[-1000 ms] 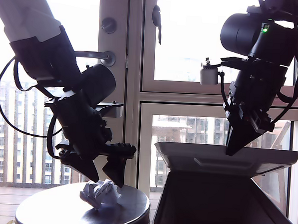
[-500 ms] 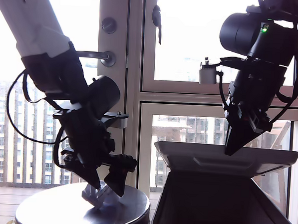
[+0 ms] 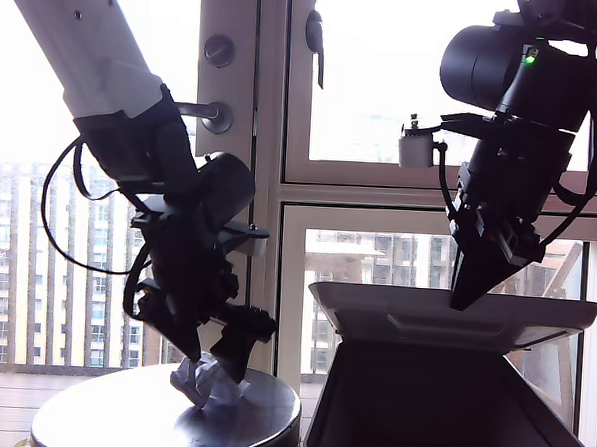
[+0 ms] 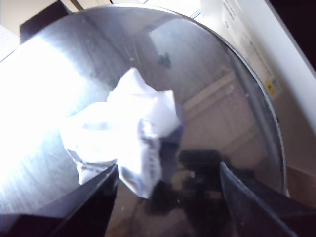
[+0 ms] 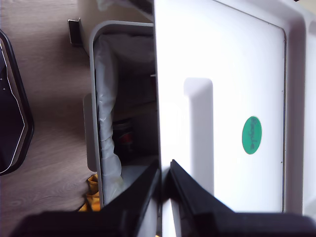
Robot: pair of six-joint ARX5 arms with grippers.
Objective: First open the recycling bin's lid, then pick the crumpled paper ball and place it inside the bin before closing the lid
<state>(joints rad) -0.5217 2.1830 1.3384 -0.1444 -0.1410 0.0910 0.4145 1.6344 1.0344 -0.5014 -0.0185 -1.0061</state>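
The crumpled paper ball (image 3: 202, 379) (image 4: 128, 128) lies on a round shiny table (image 3: 118, 419) (image 4: 222, 98) at the exterior view's left. My first gripper (image 3: 214, 371) (image 4: 167, 170) is down at it and open, one finger on each side of the wad; one finger is close against the paper and the other stands apart. At the exterior view's right, the recycling bin (image 3: 318, 425) (image 5: 94, 98) has its lid (image 3: 454, 317) (image 5: 222, 98) raised. My second gripper (image 3: 462, 300) (image 5: 164, 170) is shut on the lid's edge and holds it up.
A white liner (image 5: 106, 98) hangs inside the bin. The lid carries a green round sticker (image 5: 252, 135). Window frames and a door handle (image 3: 199, 110) stand behind the arms. A dark object (image 5: 12, 108) lies on the wooden floor beside the bin.
My first gripper has come down and toward the exterior view's right, so its fingers now flank the paper ball. The second gripper and the lid have stayed put.
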